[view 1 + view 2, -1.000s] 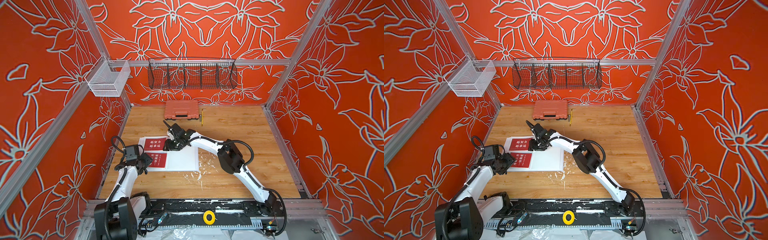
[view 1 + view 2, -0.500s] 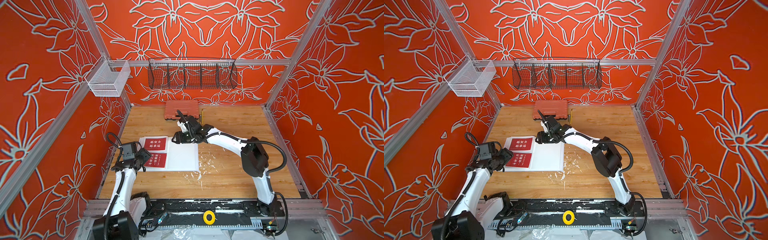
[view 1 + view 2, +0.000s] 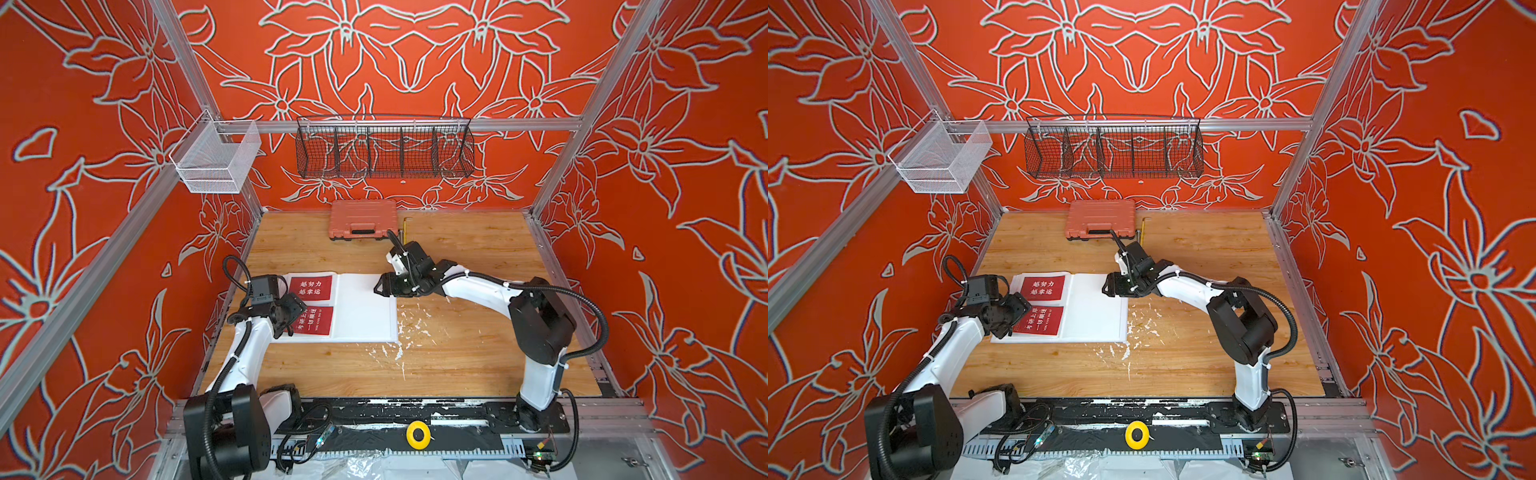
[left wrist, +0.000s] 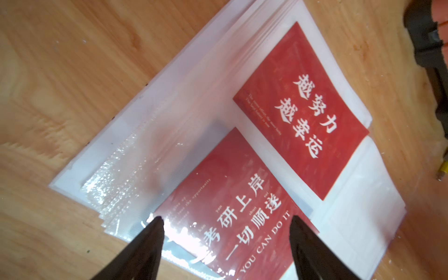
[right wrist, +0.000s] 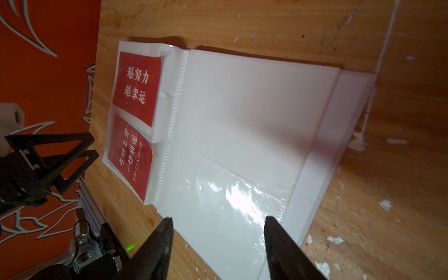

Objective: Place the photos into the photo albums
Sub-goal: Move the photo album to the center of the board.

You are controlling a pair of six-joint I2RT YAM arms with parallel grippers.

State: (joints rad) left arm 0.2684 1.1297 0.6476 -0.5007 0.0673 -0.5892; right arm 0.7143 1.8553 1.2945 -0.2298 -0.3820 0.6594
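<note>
Stretching low across the tabletop (image 3: 457, 353), the right arm (image 3: 478, 286) poises the right pincer (image 5: 218, 219), apart, over the album's (image 3: 365, 328) blank page (image 5: 242, 121); the left pincer (image 4: 226, 219), apart, hangs above 1 red photo (image 4: 213, 184).

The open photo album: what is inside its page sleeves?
A far red photo and a near red photo on the album's left page; right page blank. Lower pages are hidden.
</note>
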